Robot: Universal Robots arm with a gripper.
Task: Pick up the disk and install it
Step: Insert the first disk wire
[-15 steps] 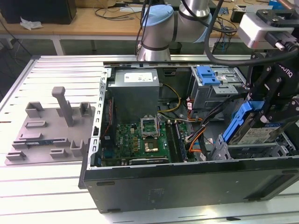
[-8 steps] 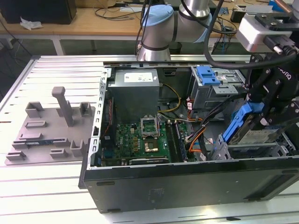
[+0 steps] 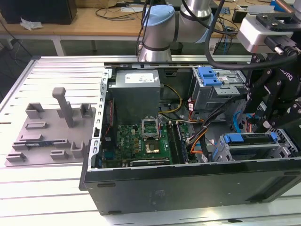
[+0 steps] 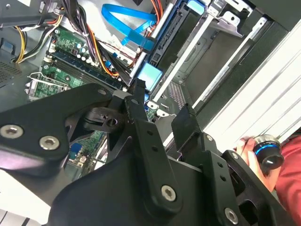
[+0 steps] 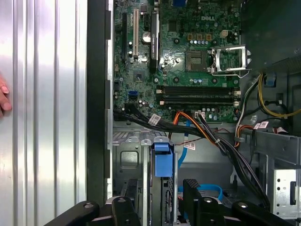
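Pincer [image 5: 160,193]: fingers apart, one to each side of the disk [image 5: 162,160], clamped on nothing. A gap shows on both sides in the first wrist view.

Disk: stands on edge in the drive cage [image 5: 127,155], blue tab outward. At the exterior view's lower right its blue bracket [image 3: 249,138] lies level with the cage top. It appears seated, though the latch cannot be confirmed.

Beyond it: a cable bundle [image 5: 207,134] crosses just beside the cage, then the motherboard [image 5: 188,61].

Risk: a finger could snag the bundle or strike a cage rail if the arm drifts sideways. A person's hand [image 5: 3,99] lies on the table [image 5: 47,117], apart from the case.

Writing: white tags on the cables and a sticker on the power supply [image 3: 136,94]; print not transcribed.
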